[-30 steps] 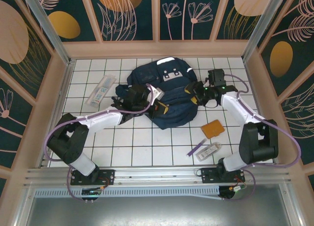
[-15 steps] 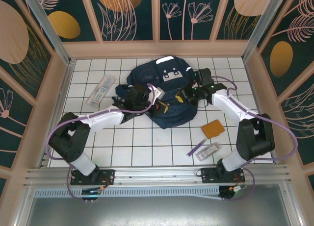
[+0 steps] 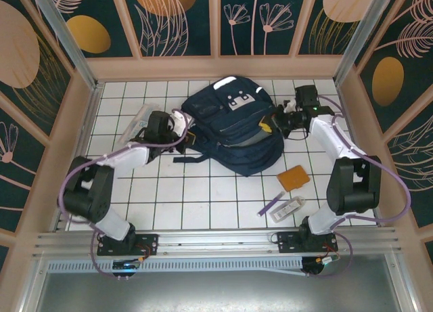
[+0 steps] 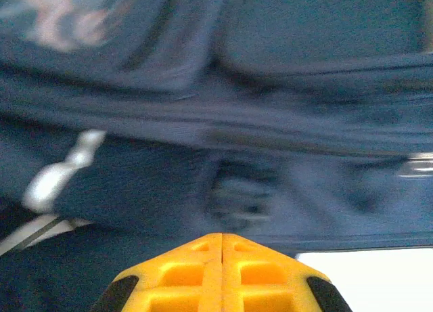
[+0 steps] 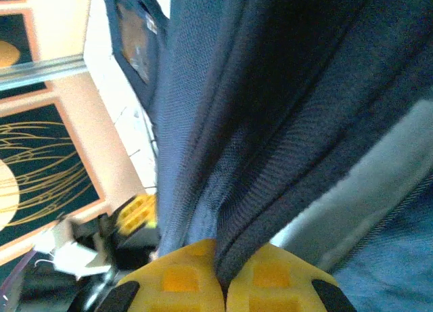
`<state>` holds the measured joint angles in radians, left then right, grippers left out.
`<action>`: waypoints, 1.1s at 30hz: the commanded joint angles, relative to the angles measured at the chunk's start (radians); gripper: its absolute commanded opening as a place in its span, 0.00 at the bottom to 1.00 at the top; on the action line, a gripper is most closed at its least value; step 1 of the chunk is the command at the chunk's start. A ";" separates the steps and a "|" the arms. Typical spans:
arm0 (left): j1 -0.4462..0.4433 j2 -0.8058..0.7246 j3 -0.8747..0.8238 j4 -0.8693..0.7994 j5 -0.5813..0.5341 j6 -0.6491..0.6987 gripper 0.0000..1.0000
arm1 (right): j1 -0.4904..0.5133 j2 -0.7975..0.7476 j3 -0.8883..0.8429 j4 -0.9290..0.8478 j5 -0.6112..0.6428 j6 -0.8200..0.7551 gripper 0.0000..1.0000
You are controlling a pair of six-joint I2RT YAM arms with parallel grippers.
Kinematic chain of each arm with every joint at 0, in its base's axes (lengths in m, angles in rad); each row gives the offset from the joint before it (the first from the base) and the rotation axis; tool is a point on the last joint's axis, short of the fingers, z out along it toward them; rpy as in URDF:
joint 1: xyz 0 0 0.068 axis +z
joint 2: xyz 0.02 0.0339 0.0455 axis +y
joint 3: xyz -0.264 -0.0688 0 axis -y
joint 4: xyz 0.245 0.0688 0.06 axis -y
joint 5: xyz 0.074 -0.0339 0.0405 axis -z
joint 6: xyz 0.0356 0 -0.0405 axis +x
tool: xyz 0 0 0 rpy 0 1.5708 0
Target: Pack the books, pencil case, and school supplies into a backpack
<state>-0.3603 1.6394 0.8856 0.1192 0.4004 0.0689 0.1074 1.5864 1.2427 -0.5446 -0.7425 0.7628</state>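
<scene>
White tiles cover the surface, which is boxed in by peach walls with dark floral panels. The backpack lies at the far middle, pocket side up, with an arm at each side of it.

The right hand is at the bag's right edge. Its wrist view shows the right hand clamped on a fold of navy fabric that runs straight down between the two yellow fingers. The left hand is against the bag's left side. In its wrist view the fingers are pressed together with the backpack blurred just ahead, and I cannot tell whether any cloth is caught between them.

The orange book, purple pen and a clear pack lie near right, well apart from the bag. A second pack lies far left, partly under the left arm.

A partly open gap showing the grey lining is visible from above, by the right hand. The main risks:
- The right hand's pinch is on a thin fold, which could slip out under a hard pull.
- If the left hand holds nothing, the whole bag may slide across the tiles rather than open.
- The left arm could knock the far-left pack.
</scene>
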 commanded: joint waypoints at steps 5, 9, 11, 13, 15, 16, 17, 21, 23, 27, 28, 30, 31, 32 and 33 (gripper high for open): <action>0.009 0.088 0.130 -0.021 -0.065 0.008 0.00 | -0.009 -0.049 0.074 0.107 -0.113 0.105 0.00; 0.006 0.028 0.093 0.049 0.207 0.096 0.20 | -0.005 -0.066 0.060 0.180 -0.123 0.164 0.00; -0.009 0.003 0.051 0.087 0.352 0.102 0.32 | -0.007 -0.057 0.068 0.169 -0.122 0.155 0.00; -0.055 -0.014 0.031 0.107 0.406 0.082 0.37 | -0.007 -0.047 0.073 0.163 -0.125 0.144 0.00; -0.110 -0.017 0.019 0.113 0.406 0.065 0.39 | -0.007 -0.043 0.075 0.161 -0.129 0.140 0.00; -0.139 -0.012 0.014 0.122 0.404 0.051 0.40 | -0.007 -0.043 0.078 0.161 -0.131 0.138 0.00; -0.159 -0.007 0.011 0.132 0.395 0.044 0.41 | -0.008 -0.042 0.078 0.160 -0.132 0.139 0.00; -0.202 0.037 -0.004 0.229 0.326 -0.005 0.42 | -0.008 -0.047 0.077 0.162 -0.135 0.138 0.00; -0.204 0.063 0.001 0.262 0.293 -0.014 0.43 | -0.007 -0.050 0.077 0.162 -0.136 0.139 0.00; -0.203 0.093 -0.001 0.323 0.185 0.008 0.46 | -0.006 -0.053 0.079 0.163 -0.144 0.138 0.00; -0.205 0.104 -0.001 0.342 0.162 0.016 0.45 | -0.005 -0.053 0.080 0.164 -0.148 0.137 0.00; -0.206 0.121 -0.011 0.391 0.151 0.032 0.43 | -0.006 -0.053 0.081 0.169 -0.157 0.134 0.00; -0.206 0.132 -0.018 0.422 0.151 0.037 0.43 | -0.003 -0.053 0.084 0.169 -0.161 0.132 0.00; -0.205 0.142 -0.025 0.447 0.144 0.042 0.42 | -0.003 -0.053 0.085 0.170 -0.165 0.130 0.00; -0.207 0.150 -0.033 0.478 0.142 0.046 0.42 | -0.002 -0.052 0.087 0.173 -0.170 0.130 0.00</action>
<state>-0.5686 1.7599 0.8742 0.4633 0.5735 0.0822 0.0990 1.5715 1.2831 -0.4244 -0.8410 0.8967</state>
